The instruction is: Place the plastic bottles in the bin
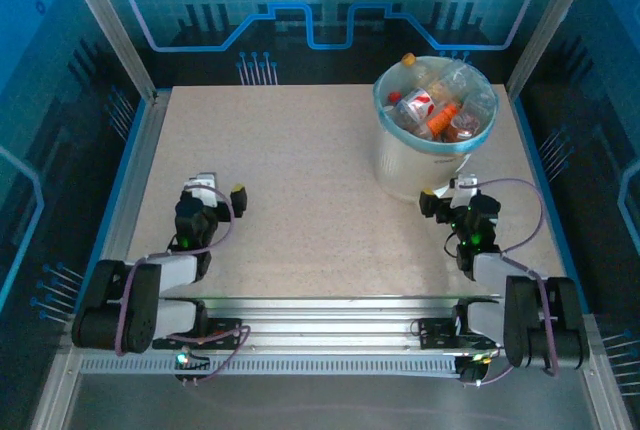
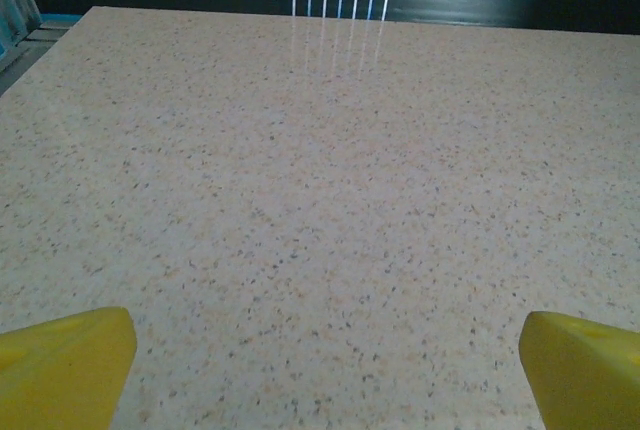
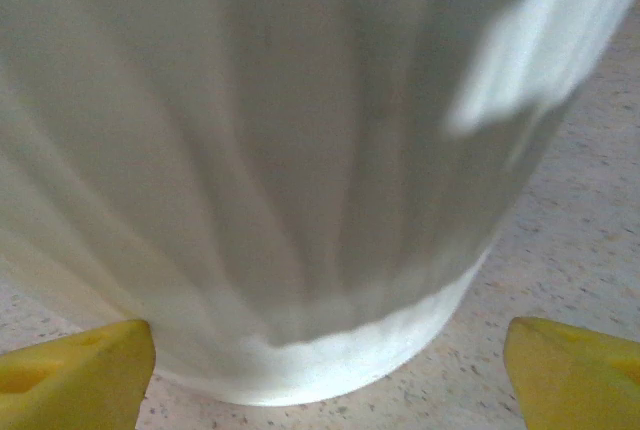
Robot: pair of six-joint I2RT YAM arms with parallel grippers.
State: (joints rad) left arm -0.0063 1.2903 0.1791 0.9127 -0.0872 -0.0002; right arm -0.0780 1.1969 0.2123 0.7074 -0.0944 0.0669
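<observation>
The plastic bottles (image 1: 430,105) sit heaped inside the bin (image 1: 432,168) (table (image 1: 300,170) around it bare); probably finished; right gripper (image 1: 447,193) just beside it, left gripper (image 1: 222,188) well apart, both spread wide and empty.

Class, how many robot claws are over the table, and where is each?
2. The left claw hovers over the table near-left; the right claw is near-right, facing the wall of the bin.

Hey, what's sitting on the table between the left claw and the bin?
Nothing. In the top external view, the table is bare between the open left claw and the bin.
</observation>
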